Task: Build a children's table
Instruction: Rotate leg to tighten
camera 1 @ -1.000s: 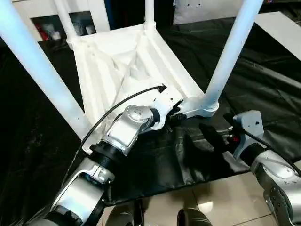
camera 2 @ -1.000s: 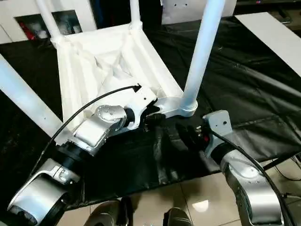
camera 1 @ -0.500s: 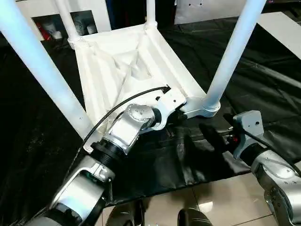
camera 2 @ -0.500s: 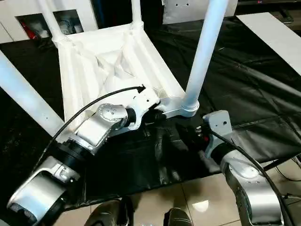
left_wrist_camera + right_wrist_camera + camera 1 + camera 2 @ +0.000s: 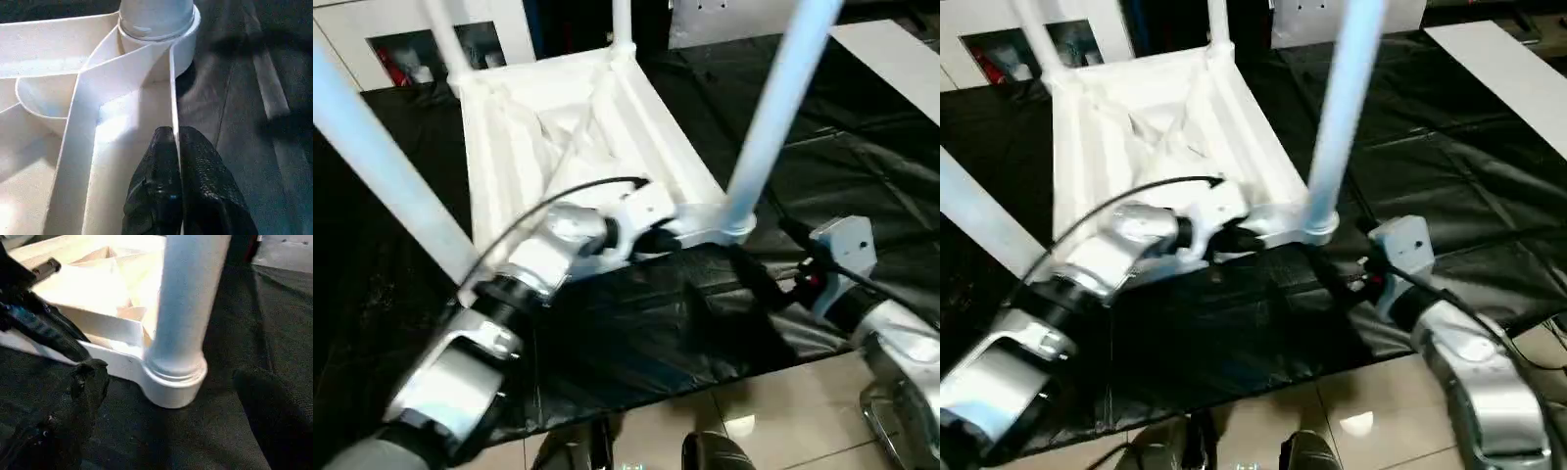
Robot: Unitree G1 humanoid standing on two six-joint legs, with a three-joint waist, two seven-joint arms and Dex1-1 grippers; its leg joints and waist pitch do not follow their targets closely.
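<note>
2 left fingers (image 5: 161,161) pinch children's table (image 5: 558,127) rim.

A bench (image 5: 862,157) draped in wrinkled black sheeting carries the children's table (image 5: 568,127), which lies upside down on it, ribbed underside up and legs rising. The sheeting hangs over the near edge above a glossy tiled floor (image 5: 783,421).

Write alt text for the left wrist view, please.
The left gripper is pinched shut on the thin white edge wall of the upside-down children's table, one black finger on each side. Just beyond, a white leg stands in its round corner socket, with the black table cover alongside.
</note>
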